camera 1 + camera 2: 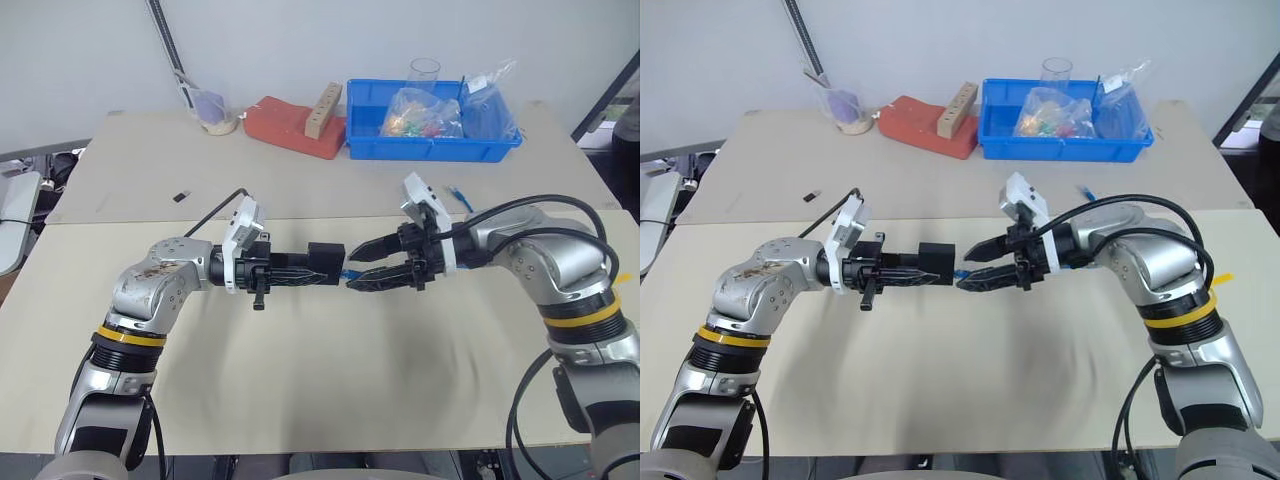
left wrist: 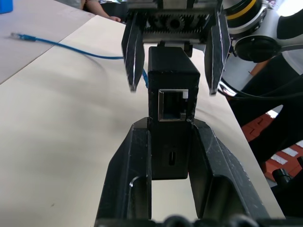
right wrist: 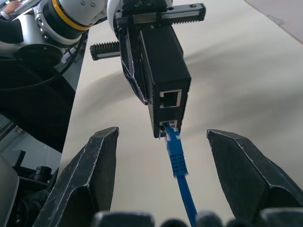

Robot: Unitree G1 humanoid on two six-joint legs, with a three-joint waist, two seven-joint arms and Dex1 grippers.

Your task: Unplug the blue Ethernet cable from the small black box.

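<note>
Blue cable (image 3: 179, 163) was still plugged into the box (image 3: 165, 71), which hung in mid-air over the table (image 1: 300, 380) between the two arms. The left gripper (image 1: 318, 268) had its fingers clamped together on the box's rear end, holding it level with the port face turned toward the right gripper (image 1: 362, 270). That gripper's fingers (image 3: 90, 175) stood well apart, one to each side of the plug (image 3: 171, 134), touching neither plug nor cord as far as the wrist view showed.

Two ports showed on the box face: one was empty and the plug sat in the other. From the plug the cord ran under the right gripper and trailed off across the table, with its free end (image 2: 16, 35) lying well away.

The box looked light, hard and matte, so the clamp should hold it against a pull (provided the pull went straight along the port axis). The cord looked thin, limp and smooth; gripping it alone would likely let it slip or strain the joint at the plug. The better hold seemed to be the stiff moulded boot just behind the plug. Whether a latch tab needed pressing could not be told from these views; if so, the fingers would have to squeeze across it before drawing back.
</note>
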